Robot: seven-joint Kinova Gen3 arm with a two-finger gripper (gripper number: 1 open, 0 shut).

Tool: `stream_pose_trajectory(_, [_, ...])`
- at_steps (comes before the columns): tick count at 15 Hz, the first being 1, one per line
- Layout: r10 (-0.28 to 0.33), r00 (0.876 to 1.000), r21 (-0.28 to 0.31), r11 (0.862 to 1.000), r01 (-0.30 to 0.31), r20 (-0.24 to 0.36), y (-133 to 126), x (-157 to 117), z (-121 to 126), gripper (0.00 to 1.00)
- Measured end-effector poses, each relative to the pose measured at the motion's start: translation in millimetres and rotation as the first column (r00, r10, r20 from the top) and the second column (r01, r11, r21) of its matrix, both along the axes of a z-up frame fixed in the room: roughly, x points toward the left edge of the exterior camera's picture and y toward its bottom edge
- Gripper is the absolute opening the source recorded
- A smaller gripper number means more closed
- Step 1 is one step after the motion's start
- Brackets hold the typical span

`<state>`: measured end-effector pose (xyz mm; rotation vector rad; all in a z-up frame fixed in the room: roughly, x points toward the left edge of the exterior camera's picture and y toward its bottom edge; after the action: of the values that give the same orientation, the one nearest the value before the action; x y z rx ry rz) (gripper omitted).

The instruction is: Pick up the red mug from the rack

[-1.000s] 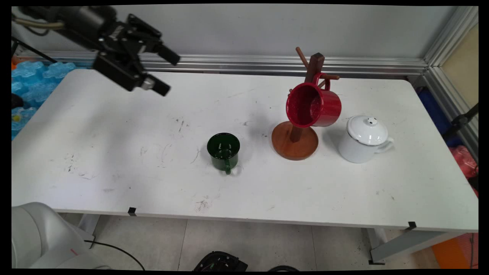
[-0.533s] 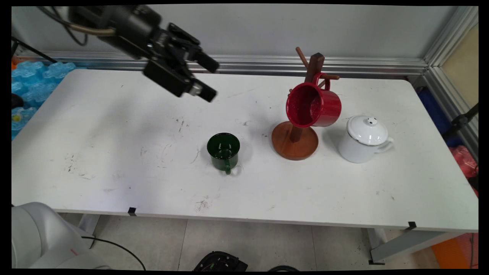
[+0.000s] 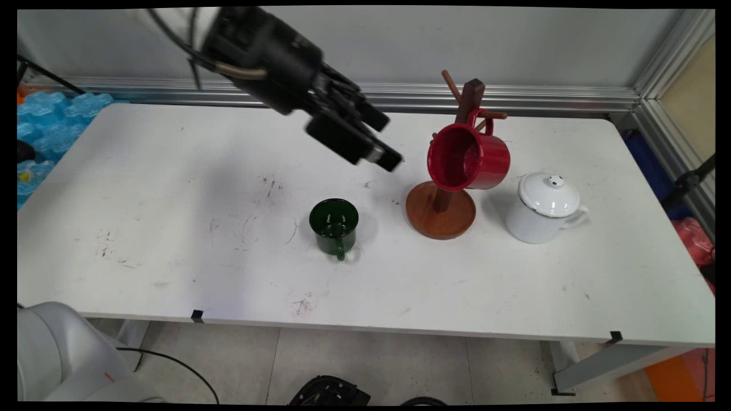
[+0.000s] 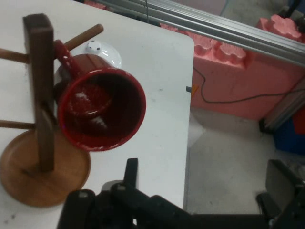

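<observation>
Gripper (image 3: 384,142) open, empty, moved right, now near red mug (image 3: 469,158)

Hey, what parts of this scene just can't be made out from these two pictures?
- Hand view: white pot mostly hidden behind the red mug.
- Hand view: green mug out of frame.
- Main view: rack post partly hidden by the red mug.
- Main view: gripper blurred.

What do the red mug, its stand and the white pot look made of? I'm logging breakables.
Red mug: likely enamelled metal, judging by its thin rim and glossy glare.
Stand: wood with a smooth brown finish, dark post and lighter pegs.
White pot: glossy white, enamel or ceramic; the pictures leave it open.
</observation>
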<state>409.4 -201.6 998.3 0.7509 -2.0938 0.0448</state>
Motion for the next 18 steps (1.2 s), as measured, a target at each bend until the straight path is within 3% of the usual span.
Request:
stream_pose_trajectory(10, [0.085, 0.996, 0.084, 0.993, -0.085, 0.004, -27, -69, -25, 1.0])
stream_pose_trajectory(18, [0.142, 0.99, 0.116, 0.983, -0.144, 0.025, -43, -108, -37, 1.0])
